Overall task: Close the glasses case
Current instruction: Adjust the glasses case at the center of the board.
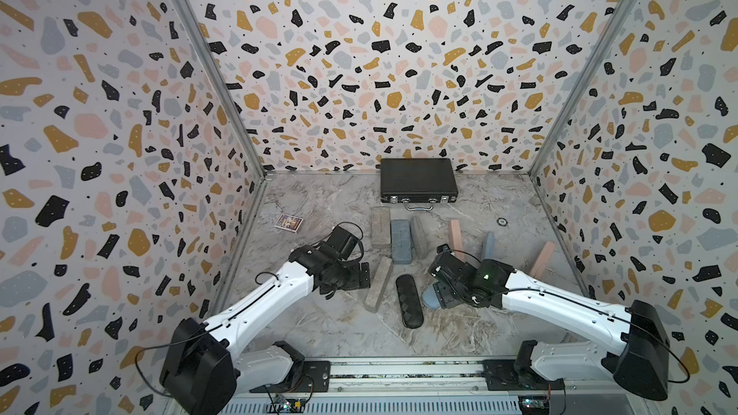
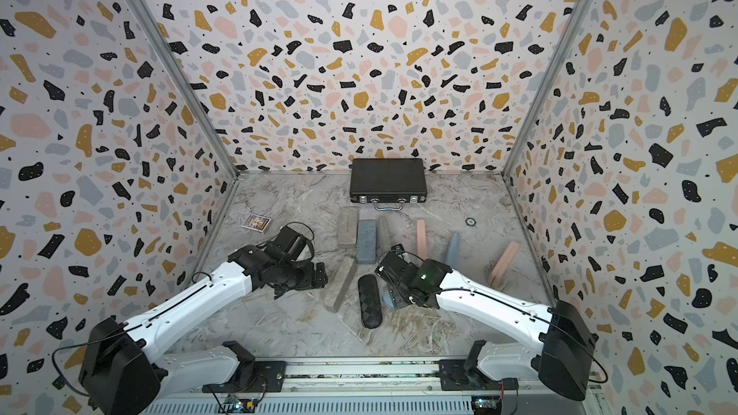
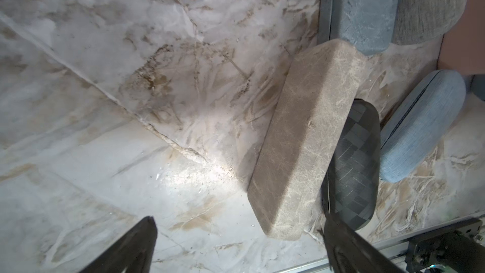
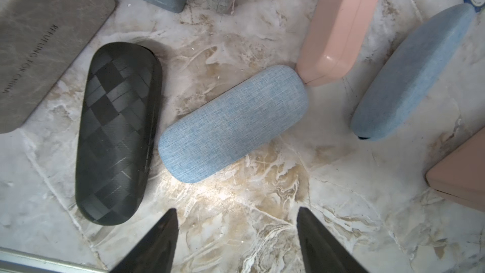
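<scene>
Several glasses cases lie on the marble table. A light blue fabric glasses case (image 4: 233, 124) lies shut just ahead of my right gripper (image 4: 237, 209), which is open and holds nothing. In both top views that gripper (image 1: 441, 293) hides most of this case (image 1: 428, 299). A black woven case (image 1: 409, 300) (image 4: 118, 132) lies shut beside it. A grey-brown case (image 3: 301, 137) (image 1: 378, 283) stands on its edge next to the black one. My left gripper (image 3: 238, 217) (image 1: 359, 275) is open over bare table, with one finger near that case's end.
Behind stand a grey case (image 1: 380, 227), a blue-grey case (image 1: 400, 241), a grey fabric case (image 1: 418, 235), two pink cases (image 1: 455, 233) (image 1: 542, 259) and a denim-blue case (image 1: 488, 244). A black briefcase (image 1: 417, 180) sits at the back wall. A card box (image 1: 288, 222) and a poker chip (image 1: 502, 221) lie nearby.
</scene>
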`<action>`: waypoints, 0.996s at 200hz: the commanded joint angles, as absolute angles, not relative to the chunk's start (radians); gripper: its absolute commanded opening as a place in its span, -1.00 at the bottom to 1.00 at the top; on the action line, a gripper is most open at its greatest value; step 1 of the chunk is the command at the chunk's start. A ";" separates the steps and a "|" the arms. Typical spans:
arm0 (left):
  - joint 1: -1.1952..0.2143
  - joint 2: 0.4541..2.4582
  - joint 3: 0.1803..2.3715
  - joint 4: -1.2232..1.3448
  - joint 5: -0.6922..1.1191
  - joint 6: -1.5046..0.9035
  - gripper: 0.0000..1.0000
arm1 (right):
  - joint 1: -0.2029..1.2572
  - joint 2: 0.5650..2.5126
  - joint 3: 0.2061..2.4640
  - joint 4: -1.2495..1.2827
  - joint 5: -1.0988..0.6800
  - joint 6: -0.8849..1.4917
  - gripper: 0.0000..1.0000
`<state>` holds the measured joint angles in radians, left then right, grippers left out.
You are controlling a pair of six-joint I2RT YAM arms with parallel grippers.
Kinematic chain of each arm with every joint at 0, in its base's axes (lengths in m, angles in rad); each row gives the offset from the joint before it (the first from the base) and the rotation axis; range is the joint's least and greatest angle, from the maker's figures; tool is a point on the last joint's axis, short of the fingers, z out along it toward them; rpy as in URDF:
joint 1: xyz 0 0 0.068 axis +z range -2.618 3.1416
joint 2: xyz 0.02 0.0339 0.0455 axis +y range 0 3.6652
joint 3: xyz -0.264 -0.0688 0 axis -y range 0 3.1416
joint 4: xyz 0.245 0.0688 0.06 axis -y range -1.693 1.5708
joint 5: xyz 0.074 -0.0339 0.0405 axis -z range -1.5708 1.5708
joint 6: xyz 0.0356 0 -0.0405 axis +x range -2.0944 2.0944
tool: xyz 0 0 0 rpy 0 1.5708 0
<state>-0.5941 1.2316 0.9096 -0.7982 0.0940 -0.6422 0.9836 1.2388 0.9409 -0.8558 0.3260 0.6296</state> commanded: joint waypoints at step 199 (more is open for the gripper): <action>-0.744 1.628 1.038 -0.635 0.114 -0.605 -0.05 | 0.923 1.093 0.801 -0.789 0.235 0.626 0.47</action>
<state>-0.7418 1.6272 1.0618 -0.6762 0.0971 -0.5961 0.9268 1.1290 0.8135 -0.8051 0.2810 0.6319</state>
